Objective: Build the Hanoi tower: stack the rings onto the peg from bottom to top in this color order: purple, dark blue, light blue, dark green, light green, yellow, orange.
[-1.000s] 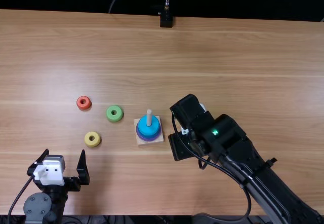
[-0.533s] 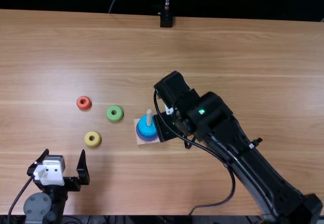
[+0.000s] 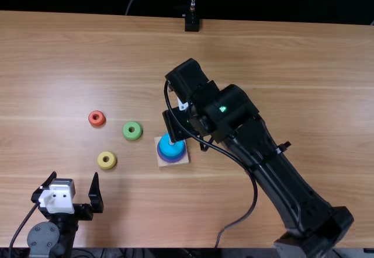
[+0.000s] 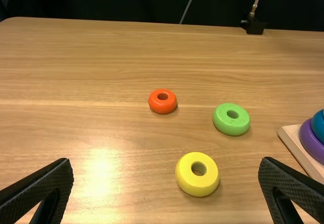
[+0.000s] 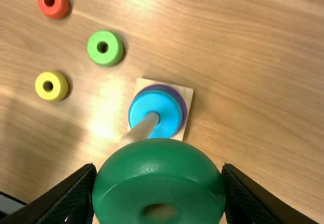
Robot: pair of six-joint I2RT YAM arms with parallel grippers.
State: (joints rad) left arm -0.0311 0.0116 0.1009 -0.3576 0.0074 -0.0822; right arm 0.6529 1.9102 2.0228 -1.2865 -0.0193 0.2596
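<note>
The dark green ring (image 5: pixel 159 176) is pinched across its sides in the jaws of the right arm (image 3: pixel 283 179), its hole open between them. Just beyond the jaws, the peg (image 5: pixel 143 126) rises close to the held ring but is not through it.

The step in hand looks to be seating this ring. Best to bring its hole over the peg's tip while there's clearance, keep the ring level, then lower straight down. A tilt could snag the rim or shove the base (image 5: pixel 187 91). Spread the jaws only once the ring rests on the stack, and lift straight away so neither side drags it.

On the base beyond those jaws, the peg carries the light blue ring (image 5: pixel 152 101) above the purple ring (image 4: pixel 309 140); I can't clearly make out a dark blue one between.

The light green ring (image 5: pixel 104 48) is the loose one nearest the right jaws. The left arm (image 3: pixel 44 239) has its jaws spread and empty, with the yellow ring (image 4: pixel 197 174) just ahead of them and the orange ring (image 4: pixel 162 101) farther out.
</note>
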